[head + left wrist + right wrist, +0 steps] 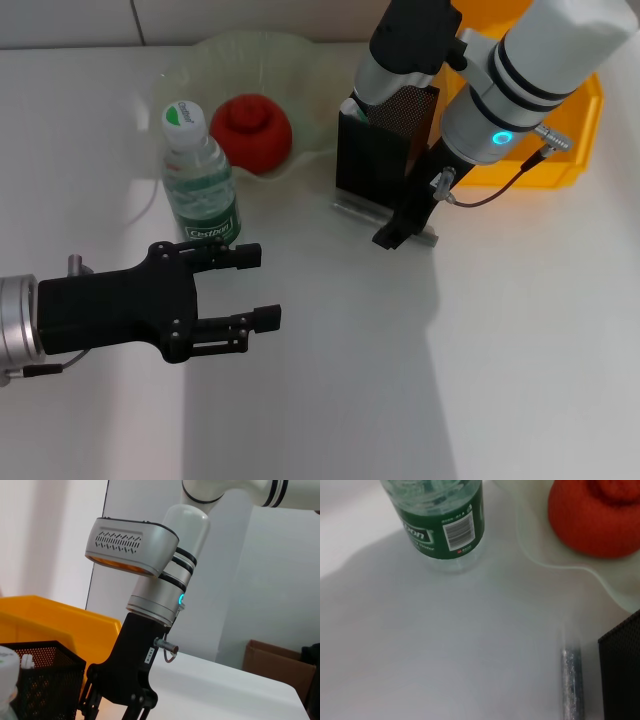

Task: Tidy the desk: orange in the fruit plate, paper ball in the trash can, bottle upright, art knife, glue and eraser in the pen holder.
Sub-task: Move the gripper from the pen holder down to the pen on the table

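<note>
One bottle [200, 175] stands just beyond the open left gripper [250, 288], and one orange [252, 130] lies in the one fruit plate [240, 55] farther off. One pen holder [375, 150] sits beside the right gripper [400, 232], with one trash can [575, 130] behind it.

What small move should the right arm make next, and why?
Probably lower the right pincer onto the slim silver metal bar and grip it: it lies flat beside the black mesh pen holder, under that pincer, not yet inside. The left pincer hovers open near the clear green-labelled bottle.
</note>
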